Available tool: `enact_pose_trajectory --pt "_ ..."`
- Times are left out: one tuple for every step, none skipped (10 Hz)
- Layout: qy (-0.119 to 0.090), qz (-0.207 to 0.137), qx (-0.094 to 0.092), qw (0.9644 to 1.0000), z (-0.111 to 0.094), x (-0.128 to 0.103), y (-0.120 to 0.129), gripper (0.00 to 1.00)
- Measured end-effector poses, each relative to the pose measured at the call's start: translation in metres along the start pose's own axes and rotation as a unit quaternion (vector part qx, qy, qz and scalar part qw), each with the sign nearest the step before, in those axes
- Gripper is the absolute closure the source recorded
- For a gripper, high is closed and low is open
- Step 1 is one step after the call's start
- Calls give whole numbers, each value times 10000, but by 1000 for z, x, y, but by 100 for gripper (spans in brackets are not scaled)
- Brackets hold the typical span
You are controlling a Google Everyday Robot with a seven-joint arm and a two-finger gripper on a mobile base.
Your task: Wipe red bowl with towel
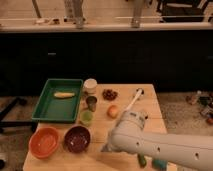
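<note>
The red bowl (44,142) sits empty at the table's front left corner, orange-red with a lighter inside. My white arm reaches in from the lower right across the front of the table. The gripper (106,147) is at the arm's left end, well above the wood and just right of the maroon bowl. It is shut, and I cannot tell whether it holds anything. The towel is hidden behind the arm. A gap of about one bowl's width separates the gripper from the red bowl.
A dark maroon bowl (77,138) stands beside the red one. A green tray (51,110) holding a banana (63,94) lies behind them. Cups (90,85), an orange fruit (113,111), a dark snack (109,94) and a white brush (134,100) fill the middle.
</note>
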Motion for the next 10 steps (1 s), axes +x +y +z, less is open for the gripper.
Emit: enact_pose_trajectory --pt "-61 -18 12 10000 -2 -3 -2 100" --pt "-70 -27 7 10000 -2 -4 -2 100" --pt "-75 -33 2 10000 -2 -5 -2 100" --pt "-73 -30 5 10000 -2 -4 -2 100" --pt "-73 -34 3 10000 -2 -5 -2 100" --pt "-76 -29 -3 10000 -1 -4 -2 100" --pt "-70 -39 -5 10000 0 -4 -2 100" --pt "-70 -136 -8 9999 3 -10 -4 100" --pt "-56 -247 5 9997 5 -22 -7 100" --pt "-41 -354 12 9994 7 -35 -9 100"
